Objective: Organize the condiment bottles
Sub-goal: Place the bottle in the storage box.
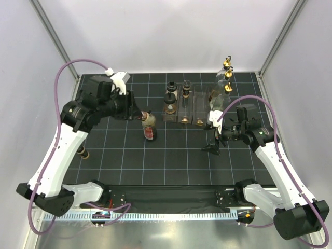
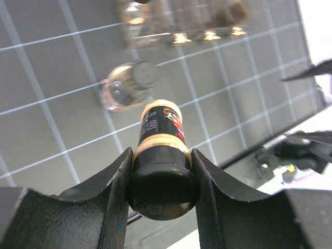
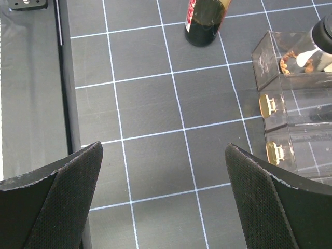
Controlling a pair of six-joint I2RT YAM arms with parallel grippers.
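Note:
My left gripper (image 1: pixel 140 116) (image 2: pixel 161 155) is shut on the black cap of a small, black-labelled bottle with cream bands, which hangs down toward the mat. A red-labelled condiment bottle (image 3: pixel 204 21) shows at the top of the right wrist view. It stands on the mat beyond the held one. Two black-topped bottles (image 1: pixel 170 96) stand in the clear rack (image 1: pixel 193 108) (image 3: pixel 270 57). Tall clear bottles with gold spouts (image 1: pixel 226 78) stand at the back right. My right gripper (image 1: pixel 212 146) (image 3: pixel 163 197) hangs open over bare mat, right of the held bottle and in front of the rack.
A small brown bottle (image 1: pixel 83 152) stands at the left beneath my left arm. The black gridded mat (image 1: pixel 176 155) ends at a rail along the near edge, and white walls close in the back and sides.

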